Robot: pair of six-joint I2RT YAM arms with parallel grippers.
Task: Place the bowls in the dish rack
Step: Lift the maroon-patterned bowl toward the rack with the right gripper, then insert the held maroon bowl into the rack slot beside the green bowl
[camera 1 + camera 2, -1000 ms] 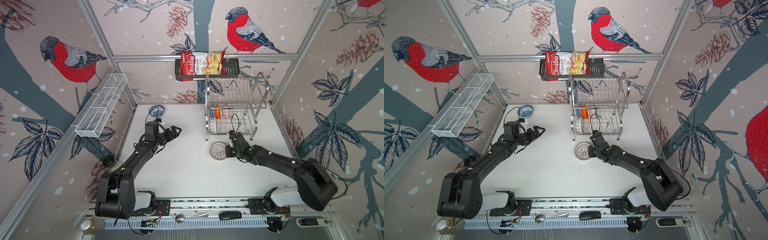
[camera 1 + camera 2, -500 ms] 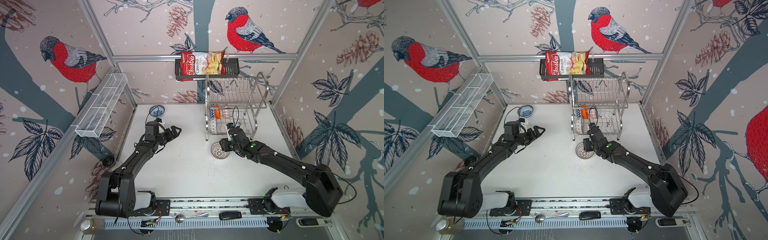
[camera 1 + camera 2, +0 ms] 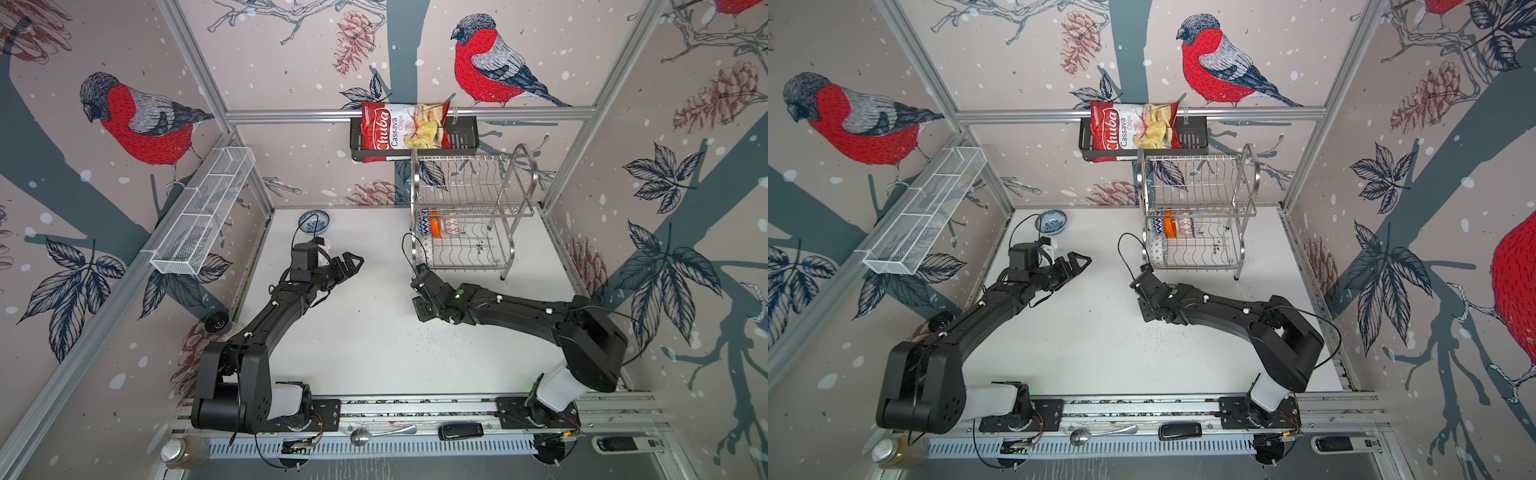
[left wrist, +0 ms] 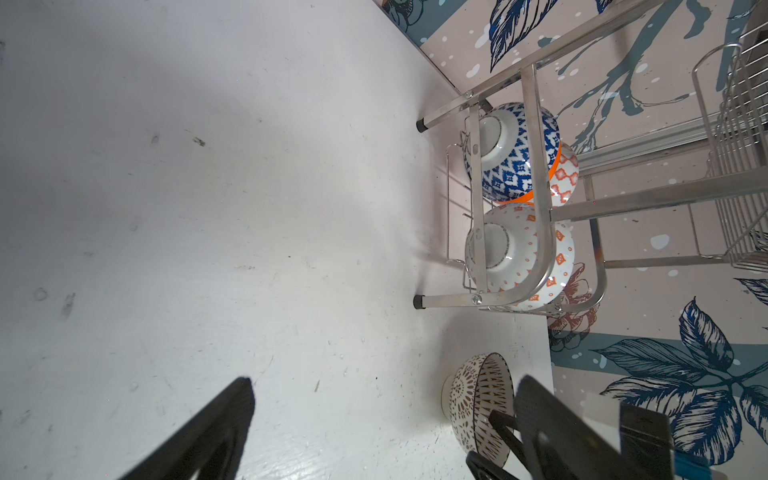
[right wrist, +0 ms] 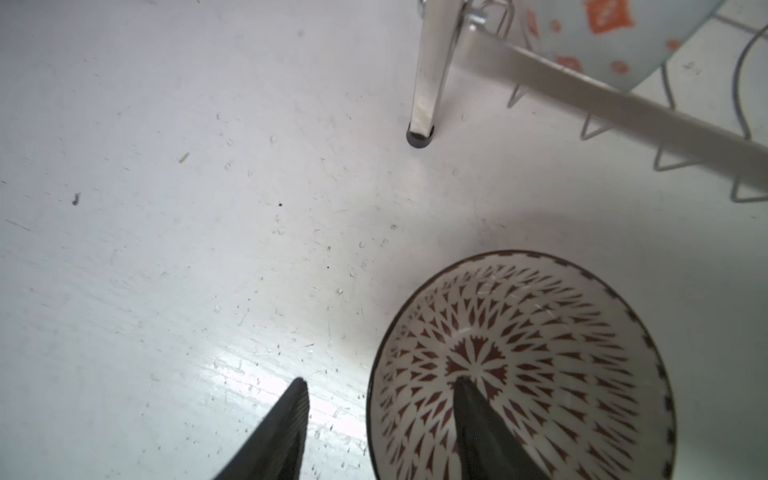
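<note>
Top views, both: found the left gripper spread wide and empty above the white table, apart from the blue-floral bowl near the back-left corner. Noted the right arm stretched low toward the near-left foot of the dish rack; could not see its fingertips. Counted four bowls on edge at the left end of the lower tier, the orange bowl among them. Right wrist view: recorded the right gripper parted, straddling the rim of the radial-patterned bowl, one finger inside, one outside, both clear of the rim; located that bowl near the rack's foot. Left wrist view: confirmed the blue-patterned bowl and a white bowl with orange diamonds behind the rack's end frame; saw the left fingers far apart
</note>
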